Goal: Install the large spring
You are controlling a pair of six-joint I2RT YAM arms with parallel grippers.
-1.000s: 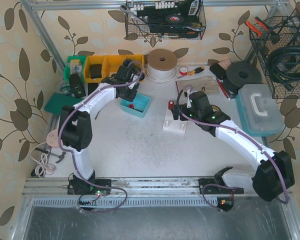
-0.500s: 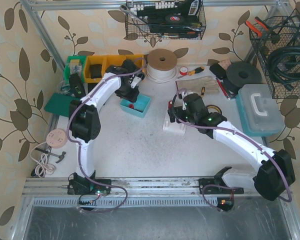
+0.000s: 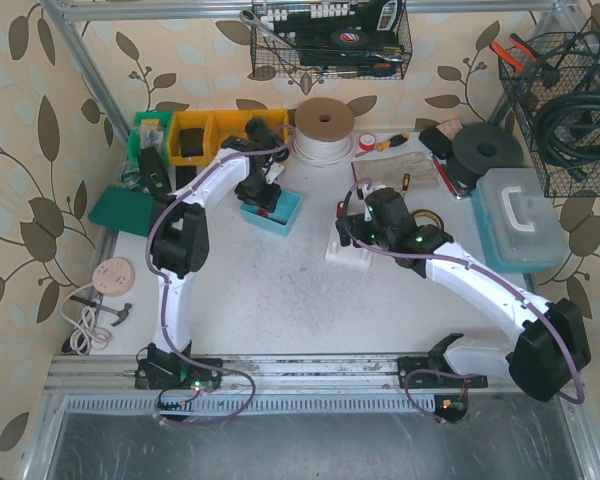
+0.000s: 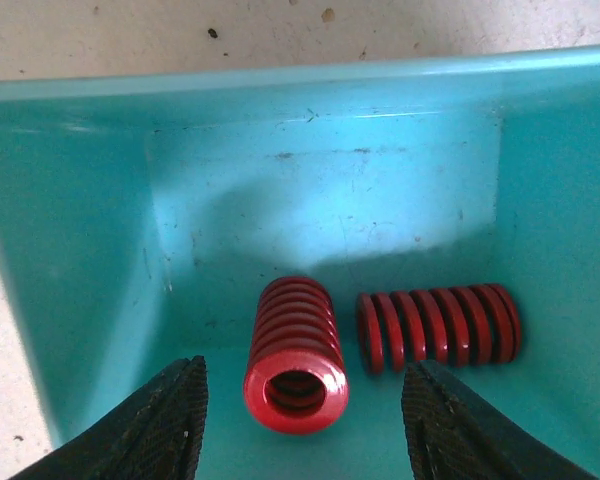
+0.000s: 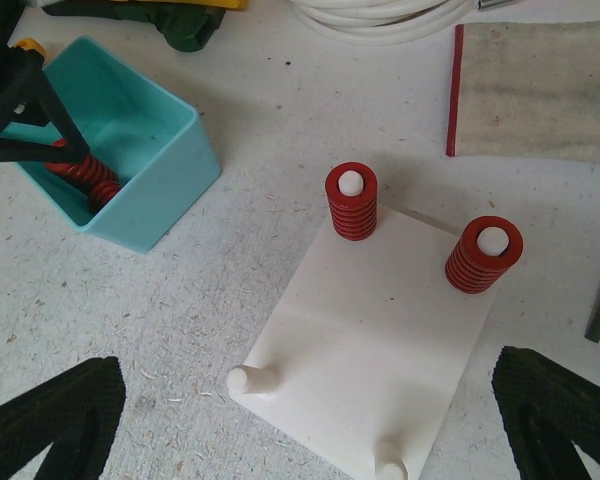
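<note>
Where two springs (image 4: 295,360) lie, bin walls (image 4: 320,180) flank the left gripper (image 4: 302,412).

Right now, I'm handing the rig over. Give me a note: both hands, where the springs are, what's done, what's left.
Left hand: open, down in the teal bin, jaws either side of the end-on red spring, no grip yet. Second spring lies beside it.
Right hand: open, holding nothing, above the white peg plate.
Done: fitted springs sit on the two far pegs.
Left: both near pegs are bare. Grasp a spring, lift it, fit it.
</note>
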